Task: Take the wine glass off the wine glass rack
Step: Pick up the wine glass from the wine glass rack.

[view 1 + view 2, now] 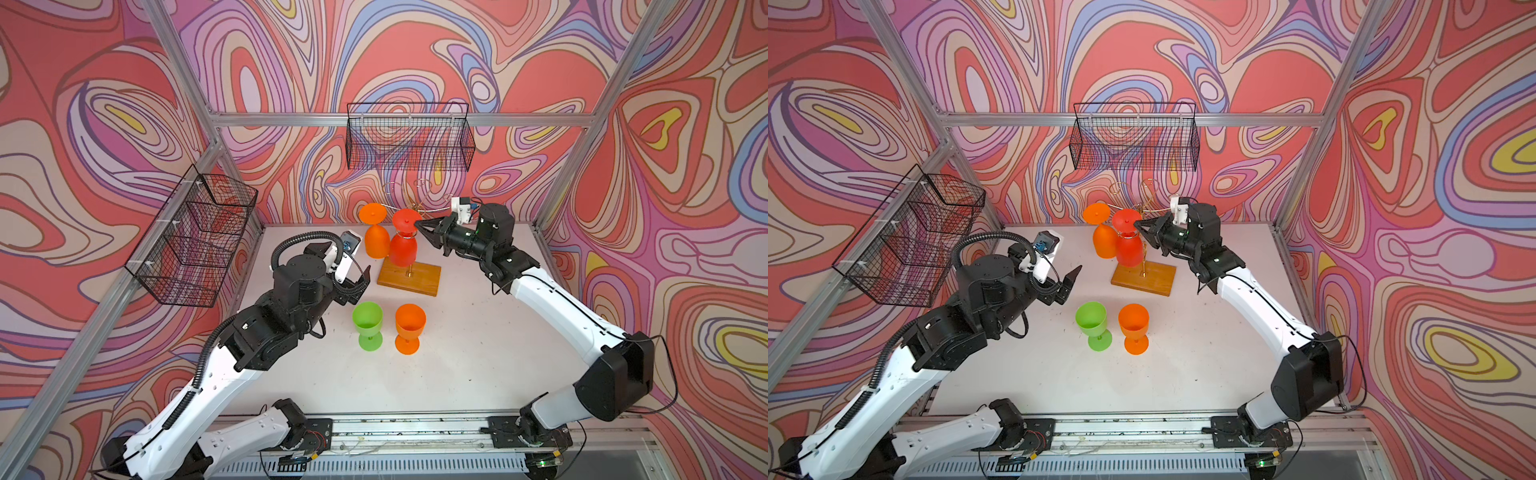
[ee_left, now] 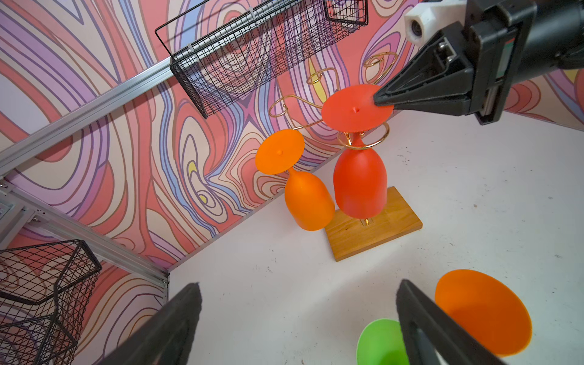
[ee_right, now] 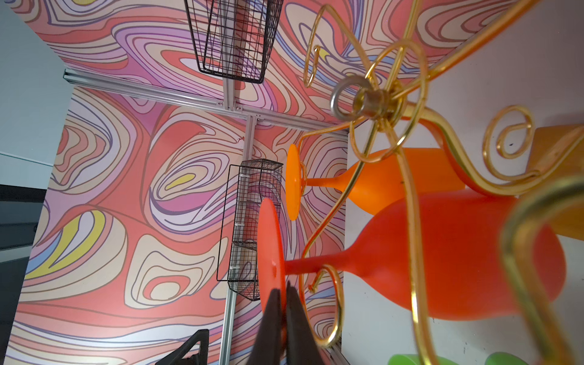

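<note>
1. Step in hand: grasp made, lift-off not yet done. Right gripper [image 1: 417, 225] clenched on the rim of the flat foot of the inverted red matte plastic wine glass [image 2: 360, 183]. Thin disc edge sandwiched between both fingers [image 3: 272, 316] in the right wrist view.
2. Location: hanging bowl-down on the thin gold wire wine glass rack [image 2: 379, 227] with its honey-brown wooden base. Stem threaded through a curled spiral arm [image 2: 363, 139], foot sitting above that loop, bowl mouth over the base.
3. Left gripper [image 2: 298, 284]: released, jaws wide, holding nothing. Parked over the white tabletop [image 1: 478, 332], just beside the upright green plastic goblet [image 1: 368, 320] and the upright orange plastic goblet [image 1: 410, 322].
4. Next move, as judged: slide the stem sideways out through the loop's opening with the foot kept level, then carry clear of the arm. No straight pull upward, since the bowl looks wider than the loop. Opening's side not clear from these views.
5. Risks, as judged: edge-only pinch, so likely pivot or slip under the bowl's weight. Light rack probably dragged or tipped if the stem snags. Inverted orange plastic wine glass [image 2: 308, 202] on the neighbouring arm, bowl touching or just beside the red one (cannot tell), easy to knock.
6. Looks: opaque, smooth, red-orange. Round foot with a small centre nub, short stem, tulip bowl. Probably rigid and light.
</note>
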